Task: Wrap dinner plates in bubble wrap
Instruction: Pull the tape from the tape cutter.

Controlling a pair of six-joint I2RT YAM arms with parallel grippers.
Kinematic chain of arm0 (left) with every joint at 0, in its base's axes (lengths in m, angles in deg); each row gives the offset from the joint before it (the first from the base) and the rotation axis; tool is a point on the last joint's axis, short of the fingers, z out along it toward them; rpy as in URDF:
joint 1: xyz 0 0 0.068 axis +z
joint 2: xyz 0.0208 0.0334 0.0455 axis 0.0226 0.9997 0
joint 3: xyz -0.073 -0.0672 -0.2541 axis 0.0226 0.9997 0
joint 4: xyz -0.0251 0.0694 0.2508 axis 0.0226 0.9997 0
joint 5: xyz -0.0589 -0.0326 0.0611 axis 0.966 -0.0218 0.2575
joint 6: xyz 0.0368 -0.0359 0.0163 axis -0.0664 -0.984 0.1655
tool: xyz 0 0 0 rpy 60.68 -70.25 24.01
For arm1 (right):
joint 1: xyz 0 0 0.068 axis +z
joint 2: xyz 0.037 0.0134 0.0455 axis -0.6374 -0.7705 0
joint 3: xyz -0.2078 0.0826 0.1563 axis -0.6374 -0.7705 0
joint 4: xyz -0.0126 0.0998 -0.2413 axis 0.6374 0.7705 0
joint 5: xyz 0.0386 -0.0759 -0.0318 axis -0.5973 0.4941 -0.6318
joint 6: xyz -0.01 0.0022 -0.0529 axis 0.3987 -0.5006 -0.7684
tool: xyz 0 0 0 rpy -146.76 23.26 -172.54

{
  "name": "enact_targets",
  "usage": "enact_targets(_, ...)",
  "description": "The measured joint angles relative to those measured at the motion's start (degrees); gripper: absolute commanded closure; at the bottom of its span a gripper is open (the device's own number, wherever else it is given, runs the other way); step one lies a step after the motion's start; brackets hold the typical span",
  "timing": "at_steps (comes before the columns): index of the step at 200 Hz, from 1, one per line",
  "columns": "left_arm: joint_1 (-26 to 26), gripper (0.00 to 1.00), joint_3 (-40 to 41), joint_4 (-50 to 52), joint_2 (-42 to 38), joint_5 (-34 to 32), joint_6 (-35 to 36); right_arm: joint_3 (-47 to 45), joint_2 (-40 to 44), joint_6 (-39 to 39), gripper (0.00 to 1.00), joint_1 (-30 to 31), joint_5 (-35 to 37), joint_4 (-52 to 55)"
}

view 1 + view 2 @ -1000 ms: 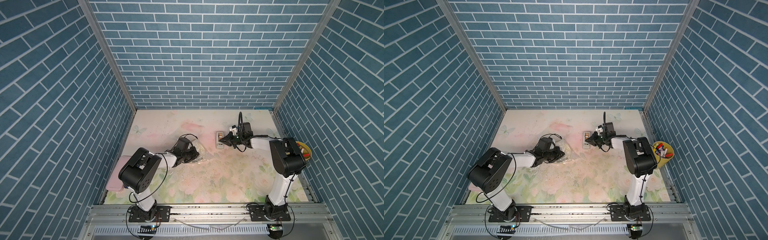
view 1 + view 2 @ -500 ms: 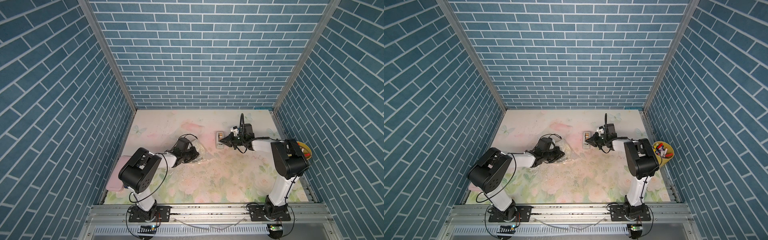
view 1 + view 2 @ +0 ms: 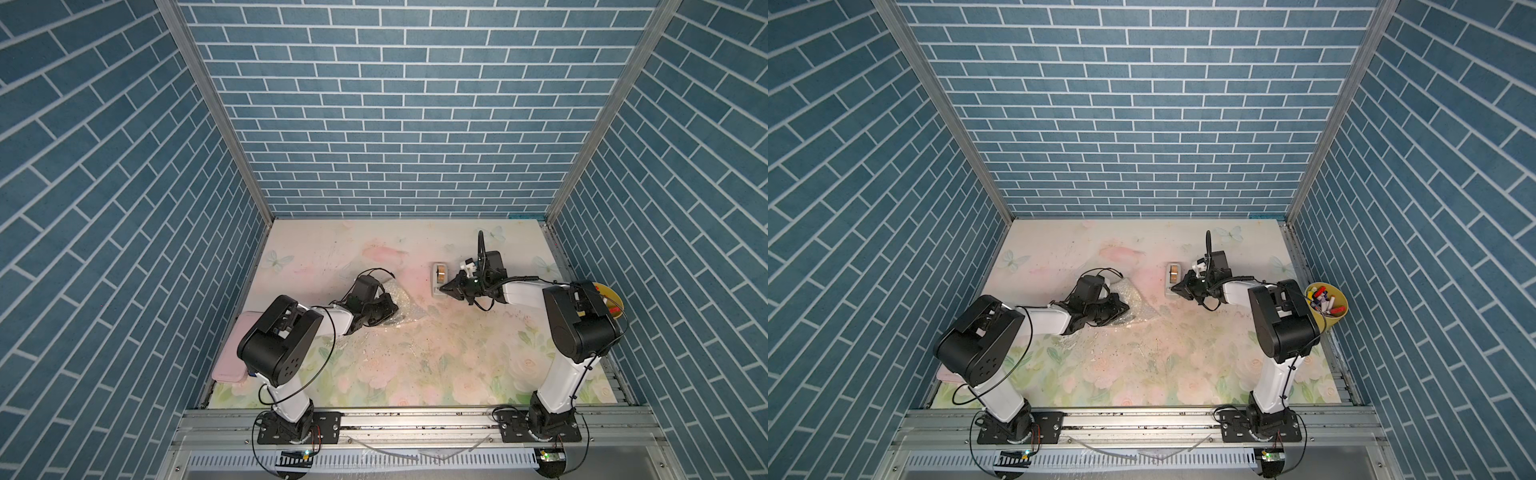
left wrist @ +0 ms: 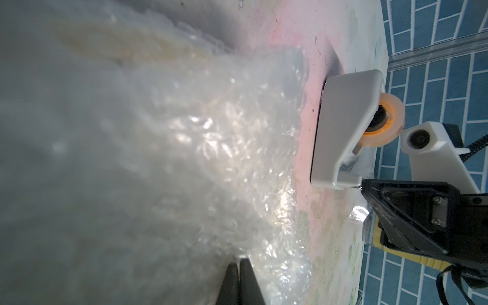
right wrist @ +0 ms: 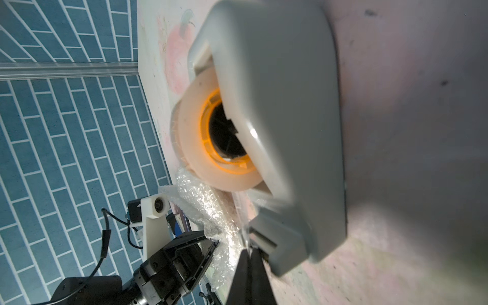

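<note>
At the tape dispenser (image 3: pixel 439 275) cutter, your right claw (image 3: pixel 444 287) sits closed; your left claw (image 4: pixel 239 261), also closed, touches the bubble wrap (image 4: pixel 198 145).

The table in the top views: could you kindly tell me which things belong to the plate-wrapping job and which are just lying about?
Job: bubble wrap; dinner plate, a cream tint under it; tape dispenser, right claw at its cutter.
Lying about: yellow cup of markers; pink flat case.
</note>
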Motion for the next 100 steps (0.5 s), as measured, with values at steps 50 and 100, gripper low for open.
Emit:
enact_targets(50,0.04,0.93,0.00,-0.26,0.26,0.24,0.00,-1.31,2.12,-0.61,1.00,1.29,1.36,1.18)
enact_targets(100,0.04,0.93,0.11,-0.92,0.52,0.42,0.00,-4.42,2.95,-0.92,1.00,2.45,2.67,-0.20)
